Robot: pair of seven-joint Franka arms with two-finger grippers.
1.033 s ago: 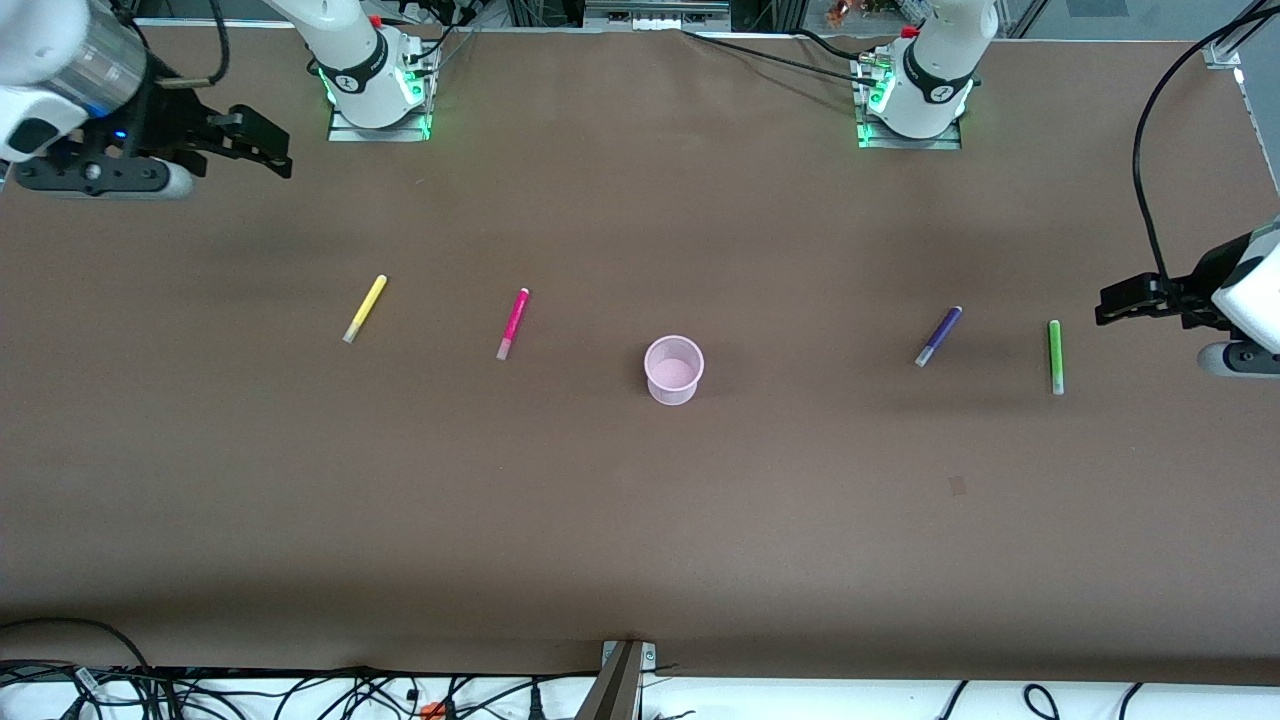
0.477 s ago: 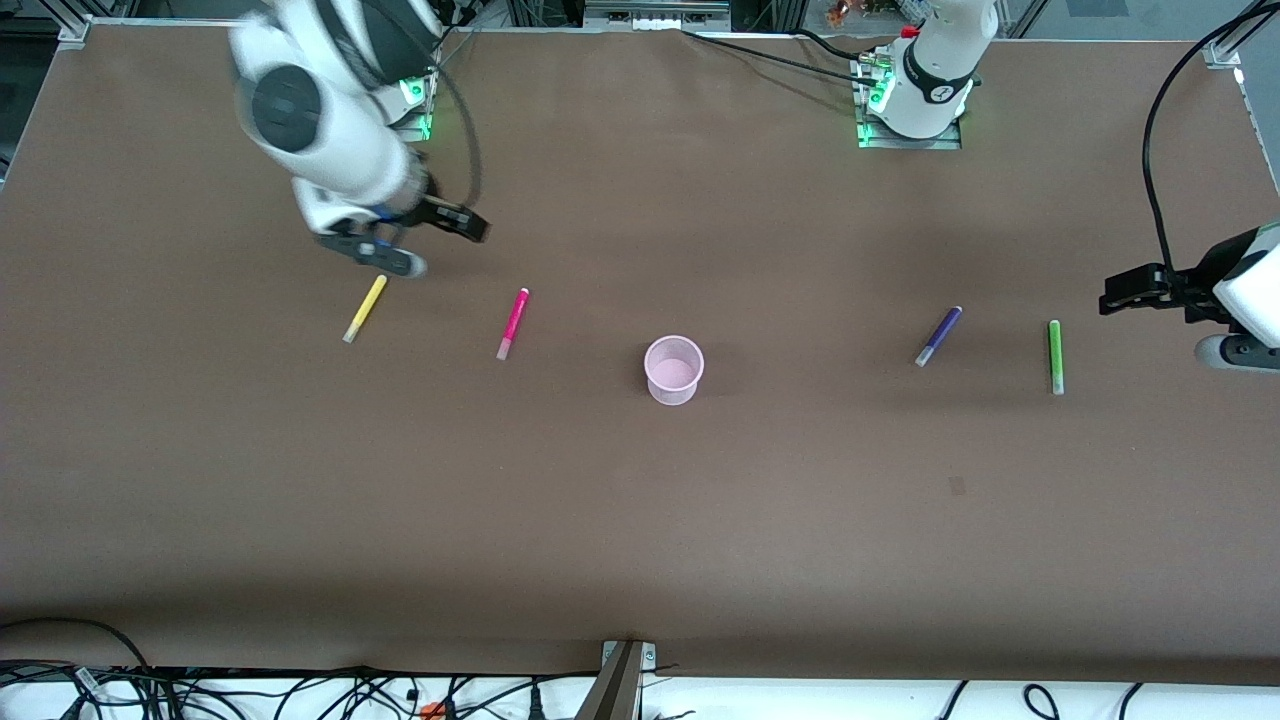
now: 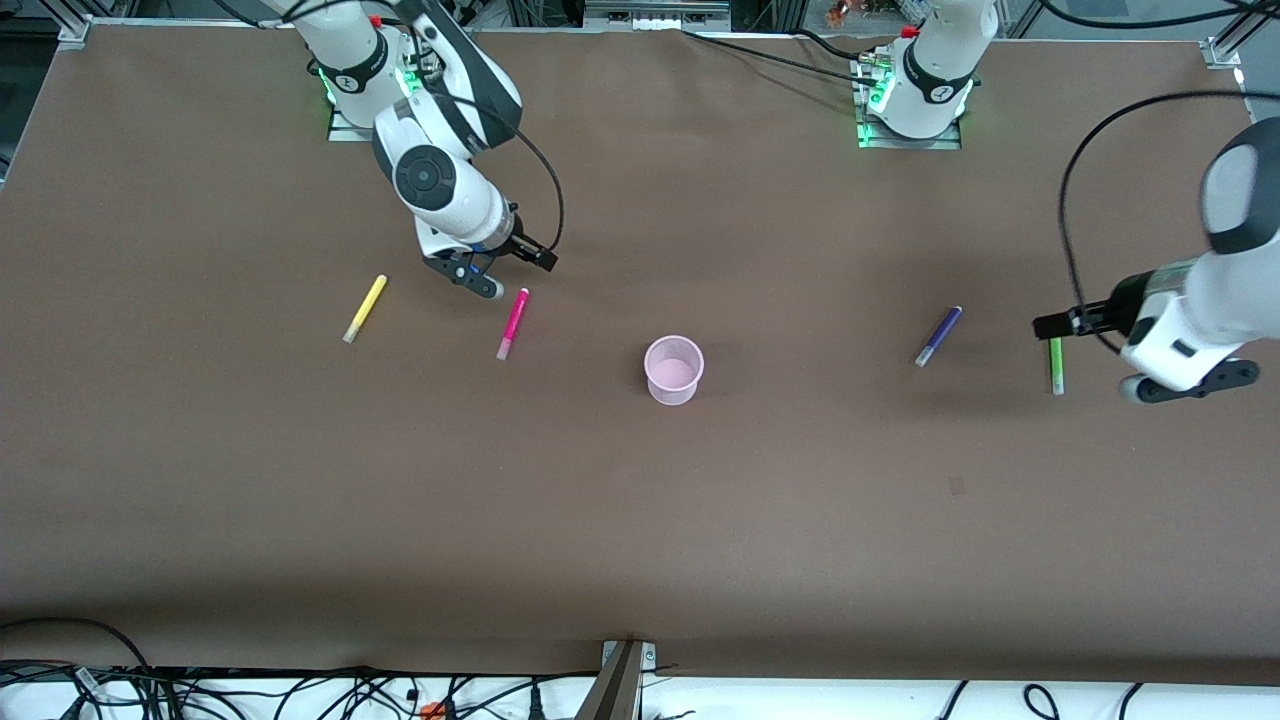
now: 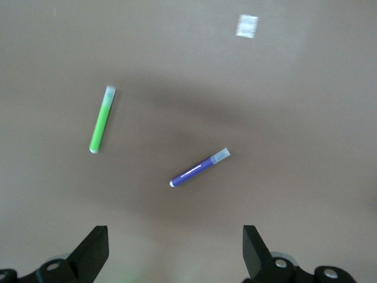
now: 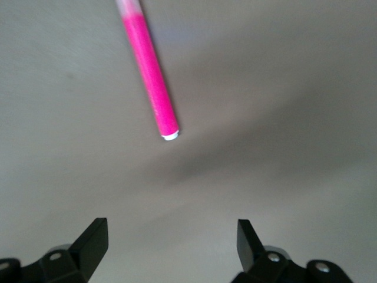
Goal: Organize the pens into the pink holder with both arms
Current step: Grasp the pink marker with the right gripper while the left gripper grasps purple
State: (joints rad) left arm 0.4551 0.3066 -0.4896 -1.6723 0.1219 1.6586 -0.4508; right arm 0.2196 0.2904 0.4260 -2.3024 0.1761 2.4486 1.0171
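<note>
Black fingers of the right hand (image 3: 535,258) stand wide apart and empty in the right wrist view, poised over the desk (image 3: 640,520) just beside the capped tip of the magenta pen (image 3: 512,323). That pen (image 5: 151,71) lies flat, its pale end pointing toward the front camera. Toward the right arm's end of the desk from it lies the yellow pen (image 3: 364,308), also flat and untouched.

At the left arm's end, the left hand (image 3: 1048,325) hangs over the upper tip of the green pen (image 3: 1054,363); in the left wrist view its fingers are likewise spread wide with nothing between them. The green pen (image 4: 101,120) and the purple pen (image 4: 199,168) lie near each other but apart, the purple one toward the middle of the desk.

Between the two pairs stands the pink holder (image 3: 674,369), upright and apparently empty, so no pen has yet been stowed.

Each pen looks light, stiff and smooth, likely to roll or skid if nudged from one side. The surest grip would probably be across the middle of the barrel, fingers closing square to its length, so it hangs balanced and can be tipped upright over the holder, which seems light enough to topple if knocked.
</note>
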